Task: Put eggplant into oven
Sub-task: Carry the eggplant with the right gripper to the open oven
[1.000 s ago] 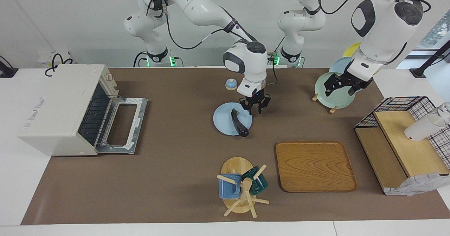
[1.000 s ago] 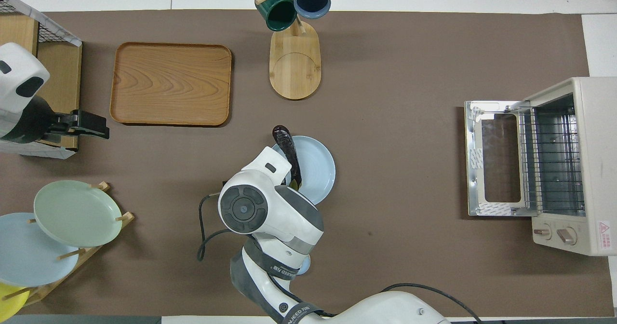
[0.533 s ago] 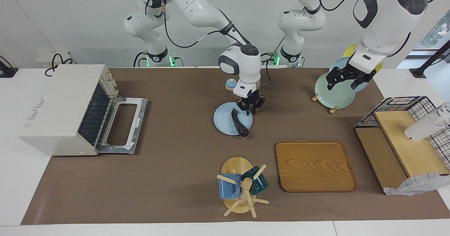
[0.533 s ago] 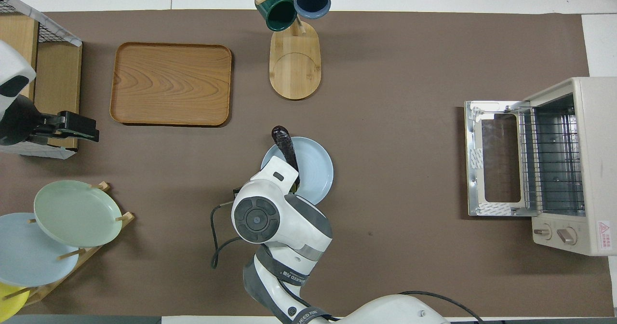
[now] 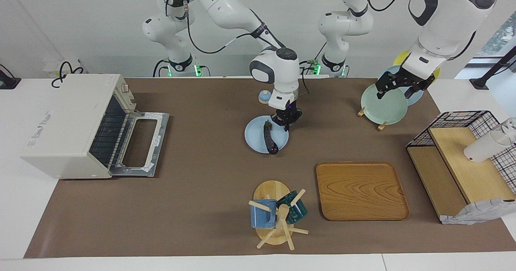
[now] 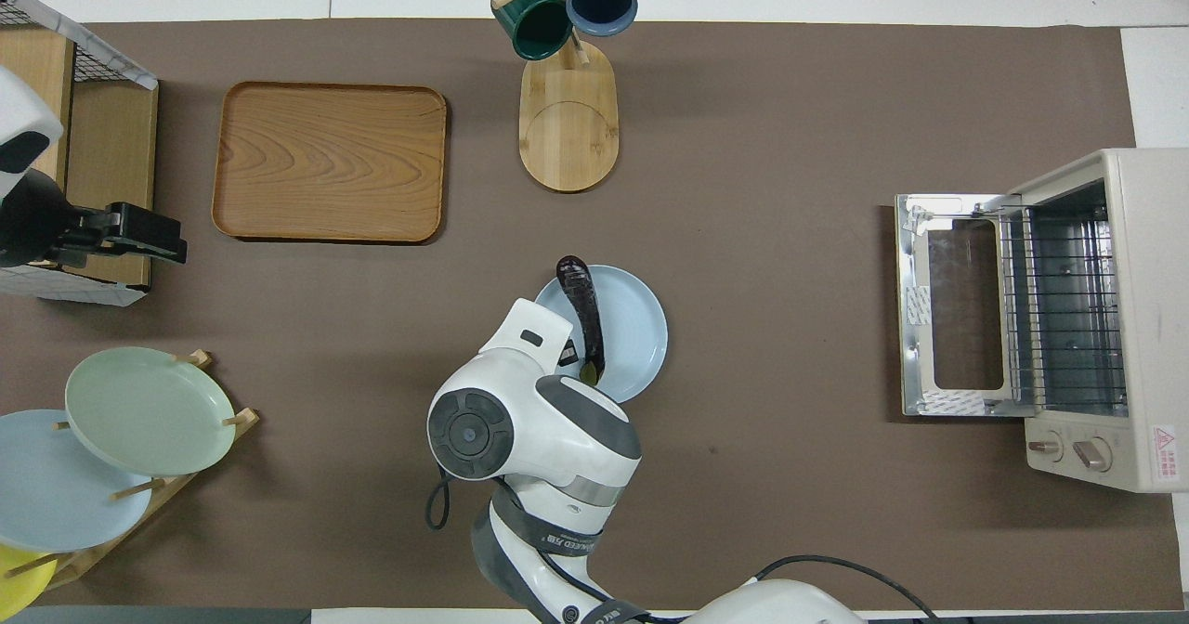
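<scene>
The dark purple eggplant (image 5: 271,138) lies on a light blue plate (image 5: 254,138) at mid-table, its tip reaching over the plate's rim; in the overhead view the eggplant (image 6: 581,306) shows next to my wrist. My right gripper (image 5: 286,126) is down at the plate, close beside the eggplant's stem end, toward the left arm's end. The white oven (image 5: 68,126) stands at the right arm's end with its door (image 5: 139,142) folded down open and the wire rack showing (image 6: 1068,308). My left gripper (image 5: 395,90) hangs open and empty near the wire-and-wood rack.
A plate rack with a green plate (image 5: 381,103) stands near the left arm's base. A wooden tray (image 5: 360,190), a mug tree (image 5: 278,214) and a wire-and-wood rack (image 5: 463,162) lie farther out. A small blue dome (image 5: 264,96) sits near the robots.
My right gripper came down beside the eggplant's stem end and its fingers narrowed. Plate and eggplant shifted a little toward the oven. My left gripper rose.
</scene>
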{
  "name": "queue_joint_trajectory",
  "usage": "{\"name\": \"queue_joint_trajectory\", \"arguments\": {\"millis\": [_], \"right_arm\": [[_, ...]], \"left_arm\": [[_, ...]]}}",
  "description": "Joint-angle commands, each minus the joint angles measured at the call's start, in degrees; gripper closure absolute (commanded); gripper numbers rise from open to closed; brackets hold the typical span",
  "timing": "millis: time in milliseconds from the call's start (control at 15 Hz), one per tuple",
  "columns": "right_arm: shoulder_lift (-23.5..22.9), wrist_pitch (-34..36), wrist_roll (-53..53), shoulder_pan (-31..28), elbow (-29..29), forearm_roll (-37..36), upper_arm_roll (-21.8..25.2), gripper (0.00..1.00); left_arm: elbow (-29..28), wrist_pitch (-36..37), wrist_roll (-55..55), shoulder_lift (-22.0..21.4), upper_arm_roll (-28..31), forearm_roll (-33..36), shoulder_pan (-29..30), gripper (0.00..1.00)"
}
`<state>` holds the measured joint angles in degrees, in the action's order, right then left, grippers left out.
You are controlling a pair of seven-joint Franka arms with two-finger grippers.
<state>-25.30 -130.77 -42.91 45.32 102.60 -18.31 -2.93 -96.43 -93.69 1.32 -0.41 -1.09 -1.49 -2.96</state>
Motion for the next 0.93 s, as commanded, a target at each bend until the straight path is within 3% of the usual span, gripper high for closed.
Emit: {"name": "queue_joint_trajectory", "arguments": {"millis": [0,200,467,600,867], "right_arm": [[2.70,8.49,0.72,-0.67,-1.88,-5.41,-0.24,1.00],[9.55,9.39,2.73,-5.84,4.07,-5.60,-0.15,1.00],[17.55,9.48,12.40,-17.08,12.07,-5.60,-0.23,1.00],[19.76,9.13,12.58,-21.65,16.03,-5.60,-0.15,1.00],[20.73,11.75,19.43,-29.05,17.02,-5.77,0.03,1.00]], "left_arm": [[-0.78,-1.59,-1.23,-0.29,-0.58,0.96,2.26,0.00],[-0.78,-1.33,-1.23,-0.03,-0.49,0.96,1.73,0.00],[-0.78,-0.62,-1.32,-0.20,-0.58,0.96,1.73,0.00],[-0.78,-0.62,-1.41,-0.20,-0.67,0.96,1.73,0.00],[-0.78,-0.62,-2.29,-0.20,-0.84,0.96,1.65,0.00]]}}
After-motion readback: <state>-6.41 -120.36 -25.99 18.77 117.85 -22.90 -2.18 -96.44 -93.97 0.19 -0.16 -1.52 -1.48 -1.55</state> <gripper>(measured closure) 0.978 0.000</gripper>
